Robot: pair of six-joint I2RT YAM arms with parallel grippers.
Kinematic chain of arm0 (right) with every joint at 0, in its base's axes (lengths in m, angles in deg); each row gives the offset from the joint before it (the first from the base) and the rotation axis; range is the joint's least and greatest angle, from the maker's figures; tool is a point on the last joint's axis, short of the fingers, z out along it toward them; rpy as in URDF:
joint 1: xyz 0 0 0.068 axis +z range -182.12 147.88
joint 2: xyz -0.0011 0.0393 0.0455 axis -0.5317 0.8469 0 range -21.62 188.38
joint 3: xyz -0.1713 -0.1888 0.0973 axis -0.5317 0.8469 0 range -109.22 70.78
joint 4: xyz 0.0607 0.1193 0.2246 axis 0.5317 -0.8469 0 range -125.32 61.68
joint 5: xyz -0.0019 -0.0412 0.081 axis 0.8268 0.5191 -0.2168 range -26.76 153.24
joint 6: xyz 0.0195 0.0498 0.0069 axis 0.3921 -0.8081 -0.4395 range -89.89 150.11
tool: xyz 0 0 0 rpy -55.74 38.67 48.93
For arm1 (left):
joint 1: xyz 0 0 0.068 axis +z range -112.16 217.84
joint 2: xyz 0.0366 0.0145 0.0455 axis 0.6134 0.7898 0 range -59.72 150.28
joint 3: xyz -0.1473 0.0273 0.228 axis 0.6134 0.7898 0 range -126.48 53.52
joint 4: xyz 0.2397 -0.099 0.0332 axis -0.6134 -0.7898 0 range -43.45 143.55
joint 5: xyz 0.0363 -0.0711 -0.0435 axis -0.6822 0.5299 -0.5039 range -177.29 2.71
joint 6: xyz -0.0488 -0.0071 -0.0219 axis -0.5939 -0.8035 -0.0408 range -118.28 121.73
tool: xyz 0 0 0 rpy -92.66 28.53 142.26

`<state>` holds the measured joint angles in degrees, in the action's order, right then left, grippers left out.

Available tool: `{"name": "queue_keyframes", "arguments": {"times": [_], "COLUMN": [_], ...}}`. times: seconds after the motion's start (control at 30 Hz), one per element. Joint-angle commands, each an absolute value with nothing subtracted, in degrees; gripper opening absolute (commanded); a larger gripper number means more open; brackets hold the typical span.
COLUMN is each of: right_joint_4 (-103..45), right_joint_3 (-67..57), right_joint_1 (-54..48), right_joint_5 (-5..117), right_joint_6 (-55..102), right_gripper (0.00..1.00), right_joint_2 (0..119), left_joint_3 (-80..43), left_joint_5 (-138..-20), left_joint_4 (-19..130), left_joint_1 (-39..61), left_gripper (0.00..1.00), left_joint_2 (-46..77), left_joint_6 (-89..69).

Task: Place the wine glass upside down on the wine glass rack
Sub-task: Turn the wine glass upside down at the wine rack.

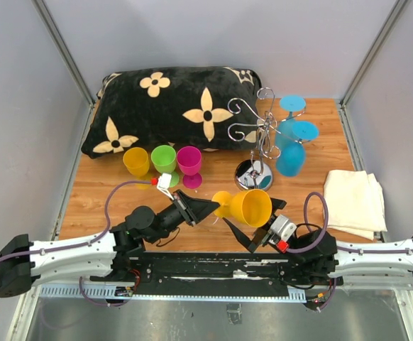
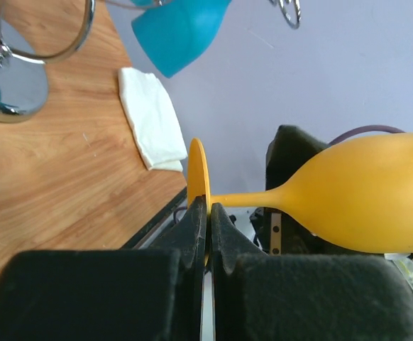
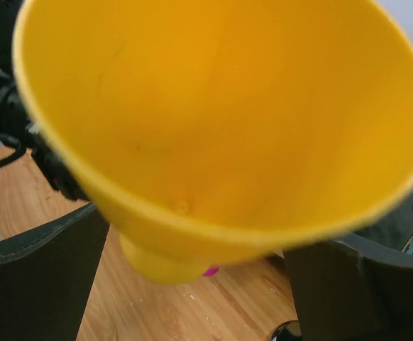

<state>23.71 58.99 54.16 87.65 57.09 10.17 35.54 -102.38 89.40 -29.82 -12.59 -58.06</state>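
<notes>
A yellow wine glass (image 1: 250, 207) hangs on its side above the table's near middle, bowl mouth toward the right arm. My left gripper (image 1: 213, 208) is shut on the thin foot disc (image 2: 198, 174), with the stem and bowl (image 2: 362, 192) running off to the right of my left gripper (image 2: 208, 209). My right gripper (image 1: 257, 222) stands open, one finger (image 3: 43, 277) on each side of the bowl (image 3: 221, 106), and I see no contact. The chrome wine glass rack (image 1: 256, 131) stands behind the glass on its mirrored base (image 2: 11, 85).
Blue glasses (image 1: 292, 138) hang upside down on the rack's right side. Yellow (image 1: 136, 162), green (image 1: 164, 159) and magenta (image 1: 189, 161) glasses stand upright in front of a black flowered pillow (image 1: 171, 106). A folded white cloth (image 1: 354, 201) lies at the right.
</notes>
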Motion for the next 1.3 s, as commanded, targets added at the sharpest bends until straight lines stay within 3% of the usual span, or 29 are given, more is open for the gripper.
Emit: {"name": "queue_keyframes", "arguments": {"times": [0.0,0.4,0.67,1.03,1.27], "right_joint_4": [14.73,-12.72,-42.67,-68.96,-67.81], "right_joint_3": [58.12,56.6,47.81,35.49,38.98], "right_joint_1": [55.05,55.0,55.03,55.04,54.7], "right_joint_5": [88.17,94.44,99.78,89.5,84.02], "right_joint_6": [53.12,37.72,8.25,-22.72,-27.22], "right_gripper": [0.98,0.98,0.98,0.98,0.98], "right_joint_2": [7.42,2.09,6.03,16.95,15.5], "left_joint_3": [32.3,13.23,2.44,2.76,4.93], "left_joint_5": [-109.64,-123.75,-130.14,-131.76,-127.85], "left_joint_4": [80.69,45.24,27.99,27.47,29.99], "left_joint_1": [-30.14,-30.11,-30.18,-30.21,-30.15], "left_gripper": [0.01,0.01,0.01,0.01,0.01], "left_joint_2": [-19.26,-28.82,-27.17,-20.91,-20.46], "left_joint_6": [-53.04,-30.15,-12.67,3.27,10.12]}}
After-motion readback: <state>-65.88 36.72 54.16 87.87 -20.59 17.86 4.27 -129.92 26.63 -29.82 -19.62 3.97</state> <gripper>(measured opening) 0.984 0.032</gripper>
